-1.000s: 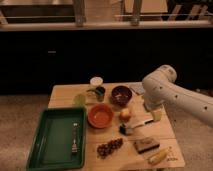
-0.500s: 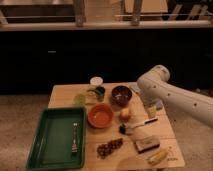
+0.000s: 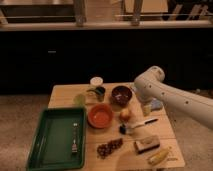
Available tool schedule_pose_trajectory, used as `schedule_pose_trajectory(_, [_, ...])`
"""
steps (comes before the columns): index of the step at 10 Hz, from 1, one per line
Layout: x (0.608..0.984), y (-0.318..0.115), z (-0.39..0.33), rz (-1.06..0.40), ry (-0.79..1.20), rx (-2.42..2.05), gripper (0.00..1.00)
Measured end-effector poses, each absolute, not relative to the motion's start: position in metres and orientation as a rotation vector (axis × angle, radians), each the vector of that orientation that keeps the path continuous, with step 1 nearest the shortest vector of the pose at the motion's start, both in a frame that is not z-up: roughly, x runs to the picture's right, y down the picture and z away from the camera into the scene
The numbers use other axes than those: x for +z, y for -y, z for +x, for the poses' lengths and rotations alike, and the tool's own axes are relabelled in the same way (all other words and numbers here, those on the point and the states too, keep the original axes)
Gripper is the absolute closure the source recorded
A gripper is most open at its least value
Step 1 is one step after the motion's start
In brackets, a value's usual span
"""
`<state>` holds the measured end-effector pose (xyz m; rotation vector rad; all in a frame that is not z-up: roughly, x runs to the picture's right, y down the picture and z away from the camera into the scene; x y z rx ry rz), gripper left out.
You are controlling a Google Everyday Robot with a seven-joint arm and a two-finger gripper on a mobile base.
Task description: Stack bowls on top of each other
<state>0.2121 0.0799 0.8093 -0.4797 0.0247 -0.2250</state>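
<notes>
Wooden table point(image 3: 64, 93) | maroon bowl point(image 3: 121, 94) and orange bowl point(image 3: 101, 115) unstacked | gripper point(image 3: 145, 106) just right of maroon bowl, holding neither bowl, open or closed can't tell

From where I stand, no lettering, label, brand or number can be read anywhere on the desk, not on the maroon bowl point(image 3: 120, 94), the orange-red bowl point(image 3: 100, 116), the green tray point(image 3: 50, 140) at the left edge, or the gripper point(image 3: 146, 108) toward the right edge.
</notes>
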Motion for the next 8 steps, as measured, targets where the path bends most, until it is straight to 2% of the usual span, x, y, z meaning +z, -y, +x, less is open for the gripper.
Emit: schedule_pose_trajectory(8, [0.851, -0.067, 0.208, -0.437, 0.03, -0.145, 0.2])
